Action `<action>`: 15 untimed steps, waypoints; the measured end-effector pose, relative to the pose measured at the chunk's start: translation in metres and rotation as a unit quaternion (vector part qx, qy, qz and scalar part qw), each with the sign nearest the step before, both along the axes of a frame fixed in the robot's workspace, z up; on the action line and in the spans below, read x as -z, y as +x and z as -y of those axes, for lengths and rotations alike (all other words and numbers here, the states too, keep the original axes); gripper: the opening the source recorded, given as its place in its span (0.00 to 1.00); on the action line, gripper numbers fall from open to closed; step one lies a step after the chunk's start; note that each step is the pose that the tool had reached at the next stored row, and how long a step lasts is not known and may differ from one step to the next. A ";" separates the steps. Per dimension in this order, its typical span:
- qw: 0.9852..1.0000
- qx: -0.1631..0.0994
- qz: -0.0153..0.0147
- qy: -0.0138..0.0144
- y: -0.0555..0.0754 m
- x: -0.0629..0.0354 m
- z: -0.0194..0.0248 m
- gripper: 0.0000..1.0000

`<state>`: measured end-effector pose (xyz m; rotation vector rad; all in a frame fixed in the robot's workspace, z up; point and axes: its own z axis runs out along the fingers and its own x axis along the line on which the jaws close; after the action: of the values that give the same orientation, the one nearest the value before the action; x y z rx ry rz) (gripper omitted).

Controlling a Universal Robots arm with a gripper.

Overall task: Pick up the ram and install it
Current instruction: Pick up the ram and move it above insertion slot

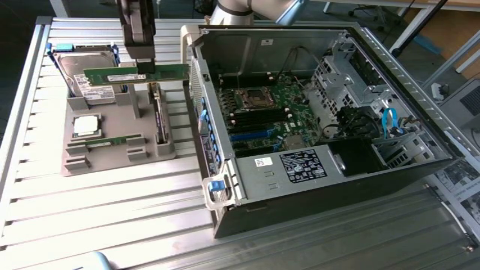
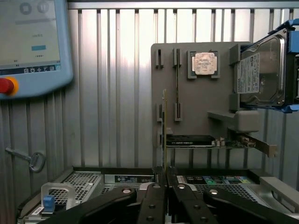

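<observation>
Your pincer is pinching the ram by its upper edge. The stick hangs just beneath the fingertips, above the grey tray. Risk: the thin edge grip may let it swivel, or an end may clip the computer case alongside.

Memory stick aloft: the ram, a long, narrow green board with a small white label, hangs level and on edge above the grey parts tray, apart from it, pinched near its middle by the gripper. In the wrist view the ram appears edge-on over that tray.
</observation>
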<state>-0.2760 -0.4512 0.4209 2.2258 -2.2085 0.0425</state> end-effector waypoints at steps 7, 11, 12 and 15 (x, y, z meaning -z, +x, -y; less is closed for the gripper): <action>1.000 0.000 0.000 0.000 0.006 0.0000 0.0000 0.12; 1.000 0.000 0.000 0.000 0.009 0.0000 0.0000 0.12; 1.000 0.000 0.000 0.000 0.009 0.0000 0.0000 0.12; 1.000 0.000 0.000 0.000 0.013 0.0000 0.0000 0.12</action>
<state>-0.2632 -0.4512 0.4210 2.2255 -2.2082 0.0430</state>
